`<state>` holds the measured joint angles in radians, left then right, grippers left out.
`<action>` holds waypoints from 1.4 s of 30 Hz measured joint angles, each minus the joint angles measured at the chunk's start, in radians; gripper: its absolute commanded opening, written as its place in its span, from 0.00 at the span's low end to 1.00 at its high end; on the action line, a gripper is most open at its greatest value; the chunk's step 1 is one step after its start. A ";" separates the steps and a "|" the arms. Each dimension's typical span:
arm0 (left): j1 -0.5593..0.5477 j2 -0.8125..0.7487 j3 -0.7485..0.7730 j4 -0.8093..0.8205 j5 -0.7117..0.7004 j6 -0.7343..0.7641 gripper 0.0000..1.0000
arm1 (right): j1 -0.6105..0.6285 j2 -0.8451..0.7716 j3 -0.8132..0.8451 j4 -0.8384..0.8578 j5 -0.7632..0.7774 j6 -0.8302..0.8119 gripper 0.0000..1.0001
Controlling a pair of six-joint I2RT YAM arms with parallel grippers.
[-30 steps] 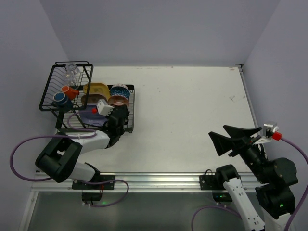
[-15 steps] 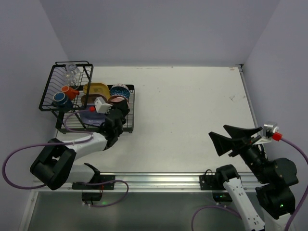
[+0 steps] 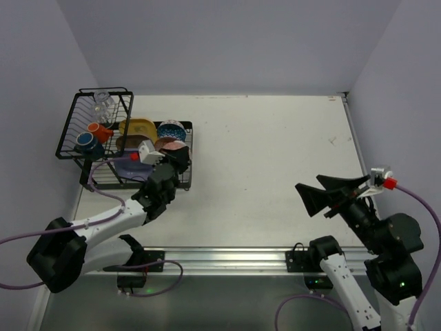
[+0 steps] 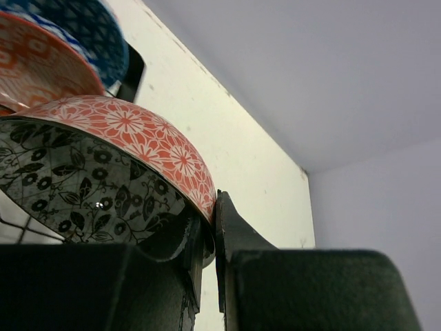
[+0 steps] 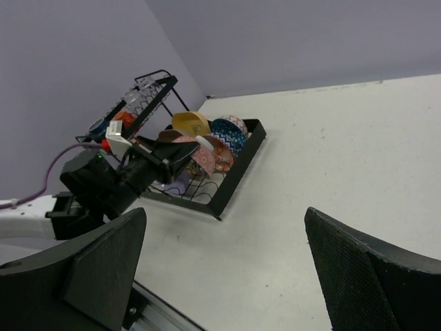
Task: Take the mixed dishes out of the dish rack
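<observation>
Your right claw (image 5: pixel 227 241) hangs wide and empty above the near edge of the white surface (image 3: pixel 275 152). Your left claw (image 4: pixel 207 234) pinches the rim of a reddish floral bowl with a black leaf-patterned inside (image 4: pixel 138 134), at the flat tray of the black wire dish rack (image 3: pixel 190 165). No dish sits out on the surface, so you seem barely started. Farther back, a blue-white bowl (image 3: pixel 171 129), yellow plate (image 3: pixel 141 127), orange mug (image 3: pixel 102 131) and clear glass (image 3: pixel 103 103) sit racked.

no legible text, no readable labels
</observation>
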<state>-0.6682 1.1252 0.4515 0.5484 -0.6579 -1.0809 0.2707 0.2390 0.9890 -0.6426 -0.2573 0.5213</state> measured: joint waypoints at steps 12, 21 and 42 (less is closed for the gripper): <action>-0.280 0.020 0.391 -0.341 0.135 0.426 0.00 | 0.000 0.302 0.070 -0.071 0.047 -0.031 0.99; -0.599 0.195 0.624 -0.843 0.251 0.812 0.00 | 0.032 0.549 0.236 -0.186 0.055 -0.138 0.98; -0.891 0.314 0.676 -1.260 0.449 1.331 0.00 | 0.524 0.813 0.076 -0.309 0.036 -0.165 0.62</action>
<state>-1.5589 1.4391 1.1271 -0.7120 -0.2092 0.2501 0.7948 1.0519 1.0645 -0.9512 -0.2214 0.3565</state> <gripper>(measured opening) 0.110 0.648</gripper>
